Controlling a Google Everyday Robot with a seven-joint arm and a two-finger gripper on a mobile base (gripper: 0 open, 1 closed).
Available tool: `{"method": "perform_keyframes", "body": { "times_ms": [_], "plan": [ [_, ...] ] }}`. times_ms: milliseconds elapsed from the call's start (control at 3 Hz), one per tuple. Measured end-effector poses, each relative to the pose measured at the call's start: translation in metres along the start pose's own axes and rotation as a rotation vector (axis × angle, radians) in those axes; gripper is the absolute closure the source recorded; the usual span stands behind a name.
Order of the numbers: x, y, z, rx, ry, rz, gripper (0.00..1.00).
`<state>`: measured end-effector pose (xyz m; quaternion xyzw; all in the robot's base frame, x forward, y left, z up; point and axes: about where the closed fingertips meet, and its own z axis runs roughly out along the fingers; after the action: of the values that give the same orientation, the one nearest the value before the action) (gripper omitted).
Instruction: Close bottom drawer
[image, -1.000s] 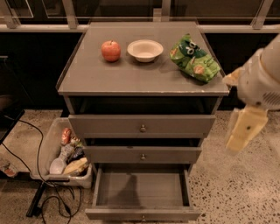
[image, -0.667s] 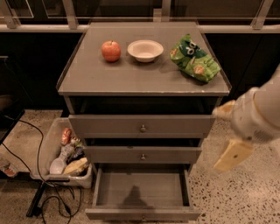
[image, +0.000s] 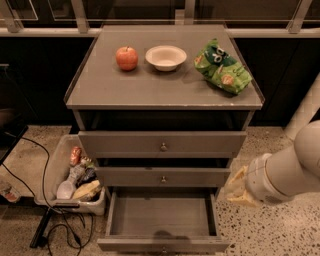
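Observation:
The bottom drawer (image: 162, 217) is the lowest of three grey-brown drawers. It is pulled far out and its inside is empty. Its low front (image: 162, 244) lies at the bottom edge of the view. My gripper (image: 236, 188) is a cream-coloured shape at the end of my white arm (image: 290, 170). It hangs just right of the cabinet, level with the middle drawer (image: 162, 177) and to the right of the open drawer. It touches nothing that I can see.
The top drawer (image: 162, 144) and the middle drawer are shut. On the cabinet top lie a red apple (image: 127, 58), a white bowl (image: 166, 57) and a green chip bag (image: 222, 66). A bin of snacks (image: 75, 176) and cables (image: 55, 231) lie on the floor at left.
My arm has come down and to the left, from beside the cabinet top to beside the open bottom drawer. The drawers have not moved.

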<state>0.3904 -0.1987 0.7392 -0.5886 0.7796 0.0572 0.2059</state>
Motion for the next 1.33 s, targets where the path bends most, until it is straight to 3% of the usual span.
{"method": "perform_keyframes", "body": {
  "times_ms": [333, 667, 1000, 1333],
  "plan": [
    [0.001, -0.001, 0.004, 0.006, -0.003, 0.003, 0.87],
    [0.001, -0.001, 0.004, 0.006, -0.003, 0.003, 1.00],
    [0.009, 0.001, 0.034, -0.024, 0.014, 0.037, 1.00],
    [0.022, 0.000, 0.092, -0.043, 0.024, 0.056, 1.00]
  ]
}}
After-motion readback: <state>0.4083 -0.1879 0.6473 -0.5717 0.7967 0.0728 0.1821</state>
